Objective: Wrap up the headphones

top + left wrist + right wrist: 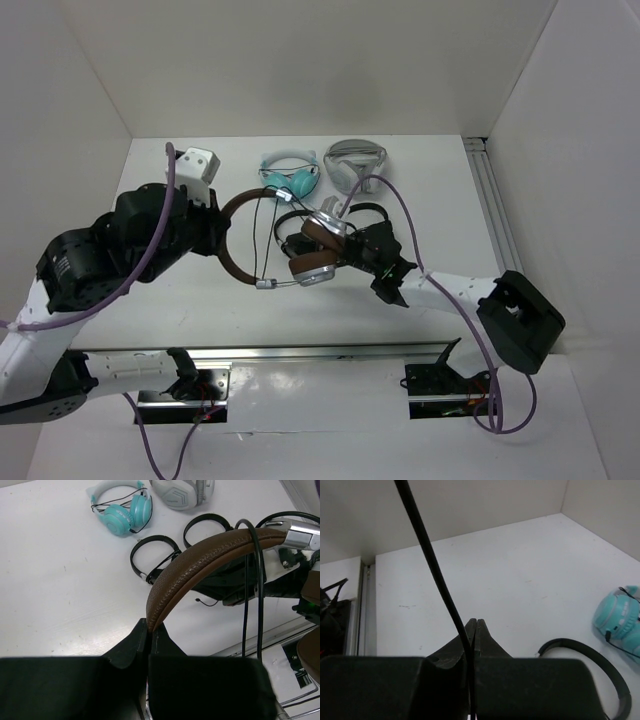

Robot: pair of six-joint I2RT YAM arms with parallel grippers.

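Clamping tight, left pincer [148,626] holds the headphones' [313,268] headband [200,555]; right pincer [474,623] pinches their cable [432,565].

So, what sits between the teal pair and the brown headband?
A small all-black pair lies between them, clearest in the left wrist view.

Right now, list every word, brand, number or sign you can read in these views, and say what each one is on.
None: no word, brand, number or sign can be read in any view.
brown headphones: no marking shows.
teal headphones: faint lettering shows on an ear cup, too small to read.
white-grey headphones: moulded lines only, no letters.
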